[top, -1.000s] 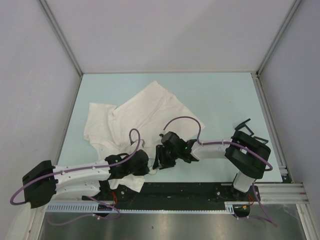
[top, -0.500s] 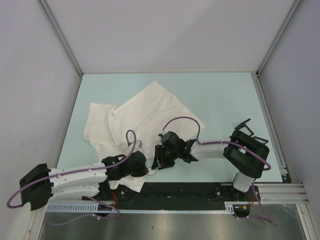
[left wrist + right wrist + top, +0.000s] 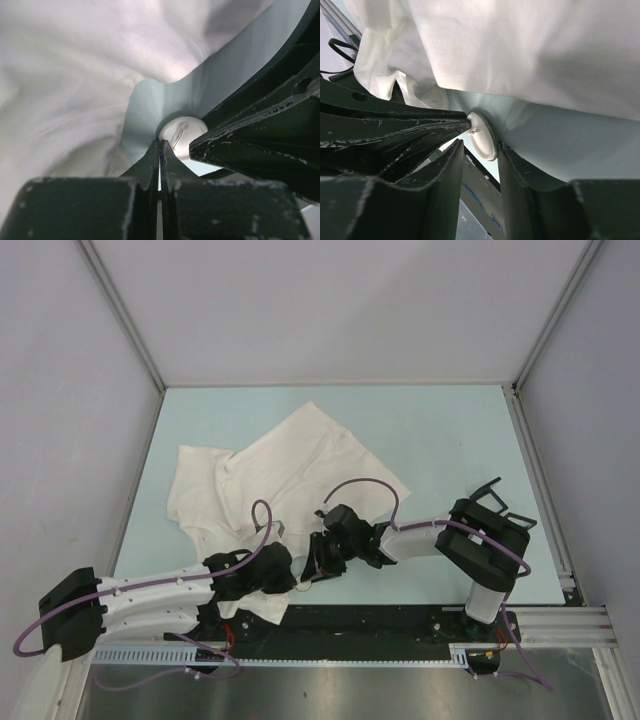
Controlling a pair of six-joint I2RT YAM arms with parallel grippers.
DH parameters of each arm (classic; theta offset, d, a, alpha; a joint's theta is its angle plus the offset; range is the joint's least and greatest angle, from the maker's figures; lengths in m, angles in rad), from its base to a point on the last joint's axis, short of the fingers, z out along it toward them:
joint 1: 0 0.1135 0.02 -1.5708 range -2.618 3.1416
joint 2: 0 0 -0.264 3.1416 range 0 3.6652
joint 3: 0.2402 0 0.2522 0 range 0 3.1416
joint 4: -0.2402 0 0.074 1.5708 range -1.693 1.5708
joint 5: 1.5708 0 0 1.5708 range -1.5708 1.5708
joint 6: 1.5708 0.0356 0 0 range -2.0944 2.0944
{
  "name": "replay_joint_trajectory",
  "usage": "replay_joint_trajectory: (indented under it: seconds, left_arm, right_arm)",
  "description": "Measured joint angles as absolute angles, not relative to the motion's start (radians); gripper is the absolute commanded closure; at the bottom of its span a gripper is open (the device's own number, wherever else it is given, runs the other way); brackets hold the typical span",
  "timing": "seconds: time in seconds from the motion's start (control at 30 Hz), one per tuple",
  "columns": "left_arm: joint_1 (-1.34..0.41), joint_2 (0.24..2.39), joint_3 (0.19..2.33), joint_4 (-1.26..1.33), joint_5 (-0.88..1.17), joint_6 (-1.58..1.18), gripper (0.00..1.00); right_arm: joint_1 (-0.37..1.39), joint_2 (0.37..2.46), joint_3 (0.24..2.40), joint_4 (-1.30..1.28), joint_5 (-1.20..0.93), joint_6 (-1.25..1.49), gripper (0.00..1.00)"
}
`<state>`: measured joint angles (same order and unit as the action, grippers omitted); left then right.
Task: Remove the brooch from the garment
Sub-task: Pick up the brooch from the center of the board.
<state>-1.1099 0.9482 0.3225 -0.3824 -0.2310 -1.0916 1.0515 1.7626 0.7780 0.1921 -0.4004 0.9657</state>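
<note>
garment [image 3: 290,465]: white shirt, crumpled on pale blue surface [image 3: 450,450]. brooch [image 3: 482,136]: white disc at its near edge. left fingers [image 3: 150,160]: pressed together, tips touching brooch. right fingers [image 3: 447,170]: parted, one each side of brooch.

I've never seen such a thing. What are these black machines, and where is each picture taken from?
These are two robot arms, the left arm and right arm, seen from above in the overhead picture. The other two pictures come from cameras on their wrists. A white shirt, the garment, lies crumpled on the pale table. By its near edge sits a white round brooch. The left gripper is shut with its tips at the brooch; the right gripper is open, straddling it.
</note>
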Motion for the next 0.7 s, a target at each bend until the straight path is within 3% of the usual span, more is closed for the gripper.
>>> replay_joint_trajectory:
  seconds: [0.13,0.17,0.23,0.3,0.33,0.43,0.53,0.7]
  left_arm:
    - [-1.11,0.948,0.323,-0.383,-0.23,-1.092,1.0]
    - [-1.11,0.947,0.323,-0.384,-0.231,-1.092,1.0]
    - [-1.11,0.939,0.323,-0.396,-0.231,-1.091,0.99]
    - [-1.11,0.918,0.325,-0.419,-0.233,-1.091,0.88]
    - [-1.11,0.901,0.329,-0.439,-0.233,-1.091,0.72]
    - [-1.11,0.841,0.344,-0.53,-0.23,-1.067,0.47]
    - [-1.11,0.764,0.404,-0.642,-0.232,-1.033,0.36]
    - [-1.109,0.703,0.665,-0.669,-0.244,-0.91,0.32]
  right_arm:
    - [1.045,1.773,0.757,0.231,-0.411,0.971,0.87]
    - [1.044,1.777,0.754,0.237,-0.41,0.974,0.99]
    - [1.042,1.785,0.749,0.256,-0.419,0.977,1.0]
    - [1.044,1.789,0.749,0.269,-0.422,0.978,1.0]
    - [1.048,1.789,0.749,0.274,-0.42,0.979,1.0]
    - [1.067,1.756,0.748,0.239,-0.366,0.965,1.0]
    - [1.06,1.664,0.746,0.125,-0.274,0.938,1.0]
    - [1.019,1.475,0.746,-0.137,-0.067,0.879,1.0]
